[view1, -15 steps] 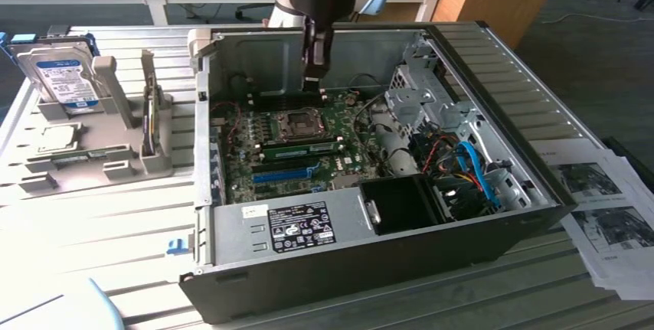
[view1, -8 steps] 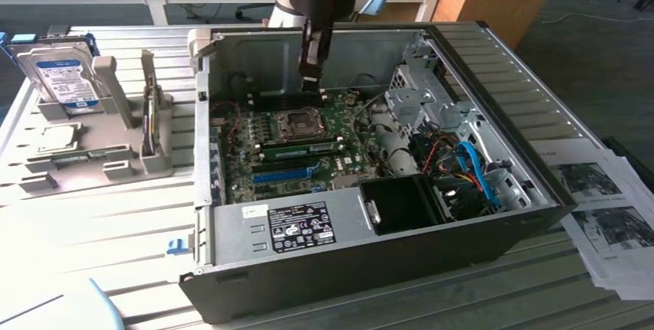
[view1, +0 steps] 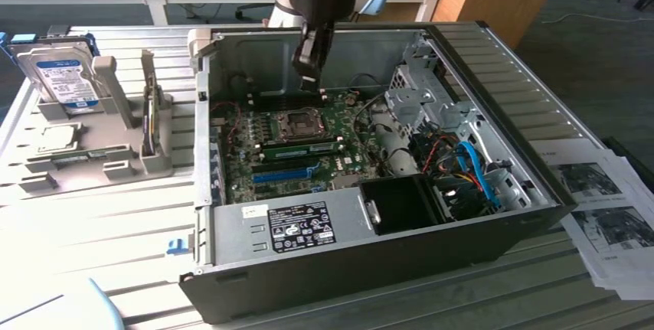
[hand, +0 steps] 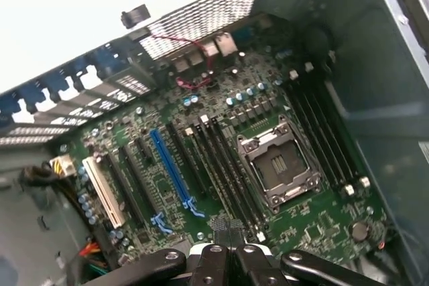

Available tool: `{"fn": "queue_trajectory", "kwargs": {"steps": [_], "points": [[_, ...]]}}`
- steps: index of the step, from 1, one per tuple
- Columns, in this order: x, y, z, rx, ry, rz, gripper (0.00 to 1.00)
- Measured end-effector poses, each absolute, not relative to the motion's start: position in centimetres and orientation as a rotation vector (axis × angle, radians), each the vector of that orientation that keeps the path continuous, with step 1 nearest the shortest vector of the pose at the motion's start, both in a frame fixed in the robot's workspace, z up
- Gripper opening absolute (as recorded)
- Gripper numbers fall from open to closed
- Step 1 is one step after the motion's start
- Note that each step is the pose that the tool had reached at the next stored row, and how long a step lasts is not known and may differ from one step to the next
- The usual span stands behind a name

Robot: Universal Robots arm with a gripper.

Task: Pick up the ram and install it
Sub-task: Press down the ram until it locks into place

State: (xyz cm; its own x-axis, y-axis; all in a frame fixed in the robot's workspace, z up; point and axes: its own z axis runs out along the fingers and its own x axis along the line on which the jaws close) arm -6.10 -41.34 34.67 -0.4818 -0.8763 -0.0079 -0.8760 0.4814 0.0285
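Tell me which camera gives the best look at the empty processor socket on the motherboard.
The wrist view: the processor socket sits large and unobstructed there, its metal frame and dark square centre plain. In the exterior view the socket is a small dark square on the motherboard, below the end effector hanging above the open case.

Computer case (view1: pixel 491 223) lies open on the table (view1: pixel 103 215) — hard drive (view1: pixel 61 77) stands at the exterior view's left

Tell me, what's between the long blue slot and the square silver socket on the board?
In the exterior view, the green ram stick sits between the blue slot and the socket.
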Motion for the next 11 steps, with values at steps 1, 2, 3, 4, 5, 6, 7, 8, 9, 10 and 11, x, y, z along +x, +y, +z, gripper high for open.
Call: {"fn": "queue_trajectory", "kwargs": {"steps": [1, 2, 3, 4, 5, 6, 7, 8, 9, 10, 11], "points": [[-6.10, -41.34, 34.66, 1.569, -2.713, -0.045, 0.09], [-6.10, -41.34, 34.65, 1.545, -2.727, -0.045, 0.09], [-6.10, -41.34, 34.64, 1.520, -2.741, -0.045, 0.09], [-6.10, -41.34, 34.63, 1.495, -2.755, -0.045, 0.09], [-6.10, -41.34, 34.63, 1.471, -2.768, -0.045, 0.09], [-6.10, -41.33, 34.62, 1.447, -2.782, -0.045, 0.09], [-6.10, -41.33, 34.62, 1.424, -2.794, -0.045, 0.09], [-6.10, -41.33, 34.61, 1.401, -2.806, -0.045, 0.09], [-6.10, -41.33, 34.61, 1.378, -2.818, -0.045, 0.09], [-6.10, -41.33, 34.61, 1.354, -2.831, -0.044, 0.09], [-6.10, -41.33, 34.60, 1.329, -2.843, -0.044, 0.09]]}}
